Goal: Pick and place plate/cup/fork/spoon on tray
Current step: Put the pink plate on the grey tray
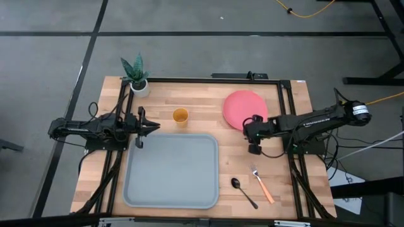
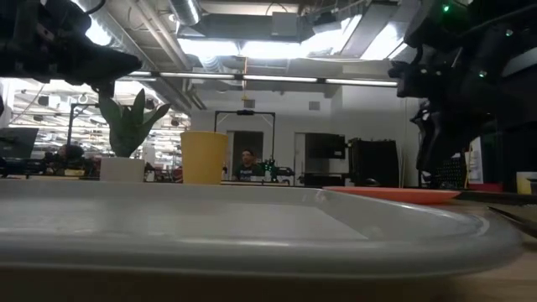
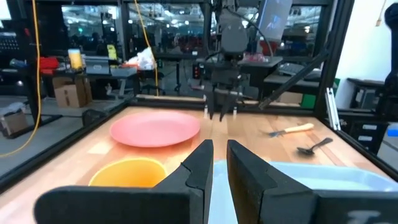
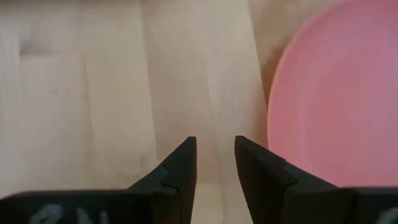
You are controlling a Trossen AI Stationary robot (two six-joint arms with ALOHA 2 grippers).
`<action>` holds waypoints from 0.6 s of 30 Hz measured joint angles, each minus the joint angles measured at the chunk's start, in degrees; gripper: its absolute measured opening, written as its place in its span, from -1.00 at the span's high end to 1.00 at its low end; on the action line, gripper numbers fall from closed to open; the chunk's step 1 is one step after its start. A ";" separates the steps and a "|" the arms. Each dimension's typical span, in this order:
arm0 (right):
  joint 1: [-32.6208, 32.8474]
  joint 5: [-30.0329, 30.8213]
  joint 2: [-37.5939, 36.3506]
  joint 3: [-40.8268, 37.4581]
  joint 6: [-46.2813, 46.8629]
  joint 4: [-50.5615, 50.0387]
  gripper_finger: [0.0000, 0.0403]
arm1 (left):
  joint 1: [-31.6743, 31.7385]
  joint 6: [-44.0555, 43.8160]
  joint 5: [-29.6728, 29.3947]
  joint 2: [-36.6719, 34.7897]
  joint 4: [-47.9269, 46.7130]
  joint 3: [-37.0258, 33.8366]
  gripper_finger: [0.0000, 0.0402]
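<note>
Nothing is sitting on the tray (image 1: 170, 170) yet; all four items are lying on the desk (image 1: 208, 101) around it. The plate (image 1: 244, 108) is resting off the tray's far right corner, the cup (image 1: 180, 116) is standing just beyond the tray's far edge, and the spoon (image 1: 243, 192) and fork (image 1: 262, 185) are lying side by side off the tray's right edge. The right pincer (image 1: 255, 149) is hanging pointed down over bare wood just beside the plate's near rim, fingers nearly together with a slim gap, gripping nothing; judging by this, it is lining up to catch the plate's edge. The left pincer (image 1: 156, 126) is waiting by the tray's far left corner, aimed toward the cup, fingers likewise almost closed and empty. A potted plant (image 1: 136, 75) is standing well beyond the tray's far left corner, clear of the work.
</note>
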 joint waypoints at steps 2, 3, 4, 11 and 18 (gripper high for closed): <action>0.02 -0.07 -0.02 0.00 -4.57 0.14 0.43 | 0.00 -0.64 0.01 0.01 -1.29 0.00 0.79; 0.00 -0.02 -0.02 0.00 -6.84 0.08 0.43 | 0.00 -1.22 -0.01 0.01 -1.96 0.00 0.79; 0.00 -0.03 -0.02 0.00 -9.35 0.06 0.43 | 0.02 -1.57 -0.10 0.02 -2.61 0.00 0.79; 0.00 0.05 0.15 0.00 -14.66 0.23 0.43 | -0.01 -1.66 -1.22 0.02 -2.70 0.00 0.79; 0.00 3.67 5.40 0.00 -14.49 1.39 0.43 | 0.02 -1.72 -1.23 0.02 -2.69 0.00 0.79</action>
